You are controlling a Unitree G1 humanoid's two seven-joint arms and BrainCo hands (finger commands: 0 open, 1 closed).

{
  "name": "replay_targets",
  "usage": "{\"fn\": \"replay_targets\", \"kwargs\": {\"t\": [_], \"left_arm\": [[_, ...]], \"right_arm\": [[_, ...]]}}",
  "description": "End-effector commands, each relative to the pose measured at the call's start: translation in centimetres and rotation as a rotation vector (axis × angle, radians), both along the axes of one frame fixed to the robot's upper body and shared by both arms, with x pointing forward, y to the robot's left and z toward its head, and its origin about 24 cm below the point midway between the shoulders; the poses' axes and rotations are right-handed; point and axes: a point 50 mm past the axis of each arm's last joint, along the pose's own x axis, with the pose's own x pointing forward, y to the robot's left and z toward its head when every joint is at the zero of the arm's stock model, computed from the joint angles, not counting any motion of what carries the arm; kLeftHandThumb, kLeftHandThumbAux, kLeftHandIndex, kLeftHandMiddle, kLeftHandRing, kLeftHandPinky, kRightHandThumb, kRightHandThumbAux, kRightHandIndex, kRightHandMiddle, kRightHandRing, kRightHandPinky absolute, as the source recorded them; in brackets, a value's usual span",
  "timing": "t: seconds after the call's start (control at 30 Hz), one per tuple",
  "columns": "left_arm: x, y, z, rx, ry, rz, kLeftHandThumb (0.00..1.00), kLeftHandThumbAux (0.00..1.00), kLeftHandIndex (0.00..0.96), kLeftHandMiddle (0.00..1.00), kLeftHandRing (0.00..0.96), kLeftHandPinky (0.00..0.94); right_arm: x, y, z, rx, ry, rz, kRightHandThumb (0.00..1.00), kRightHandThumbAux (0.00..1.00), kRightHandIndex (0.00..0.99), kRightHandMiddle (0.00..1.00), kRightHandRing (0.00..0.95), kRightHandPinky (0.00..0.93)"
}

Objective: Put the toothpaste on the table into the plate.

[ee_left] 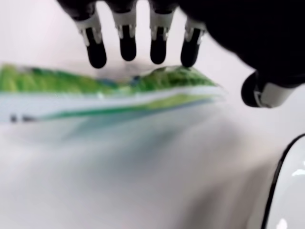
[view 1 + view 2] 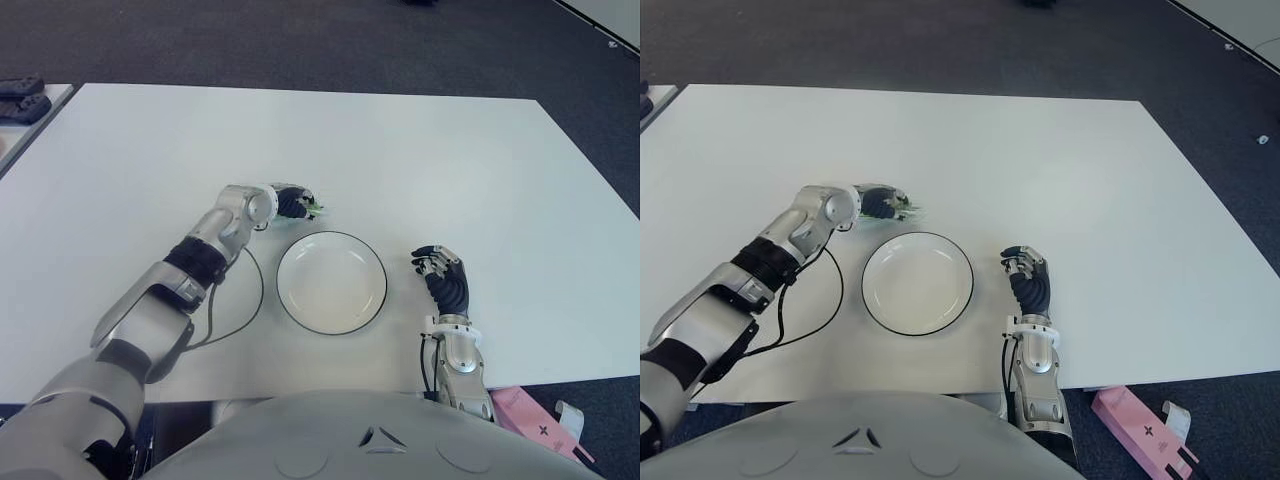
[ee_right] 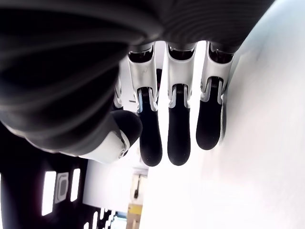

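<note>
hovering l hand [image 2: 292, 203] over toothpaste [image 1: 109, 93] (fingers apart).

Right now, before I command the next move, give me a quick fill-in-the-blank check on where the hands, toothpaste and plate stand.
1. The toothpaste lies under the fingers of the ____ hand.
2. The plate holds ____.
3. The right hand shows on the plate's ____ side, holding nothing.
4. The toothpaste lies on the ____, outside the plate.

Missing words: left; nothing; right; table
</note>
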Motion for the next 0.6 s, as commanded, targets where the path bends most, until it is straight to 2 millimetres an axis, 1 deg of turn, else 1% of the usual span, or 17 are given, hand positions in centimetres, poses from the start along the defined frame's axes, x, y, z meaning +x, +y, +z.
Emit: {"fn": "replay_targets", "kwargs": {"t": [0.03, 0.3, 0.6], "left_arm": [[-0.7, 0.1, -2.8, 0.069, 0.103, 0.001, 0.405, 0.35, 0.201, 0.13, 0.117, 0.175], [-0.6, -0.2, -3.8, 0.096, 0.13, 0.022, 0.399, 0.355, 0.212, 0.149, 0.143, 0.203], [-0.8, -0.1, -4.8, 0.104, 0.132, 0.069, 0.405, 0.378, 0.279, 0.196, 0.179, 0.227]], "right_arm": [[-0.3, -0.1, -0.4, -0.004, 0.029, -0.008, 0.715, 0.729, 0.427, 0.461, 0.464, 0.459], [-0.3, -0.1, -0.3, -0.005, 0.036, -0.012, 0.715, 0.729, 0.427, 0.464, 0.464, 0.461], [-0.5, -0.2, -0.3, -0.004, 0.029, -0.018, 0.715, 0.729, 0.427, 0.463, 0.461, 0.455]]}}
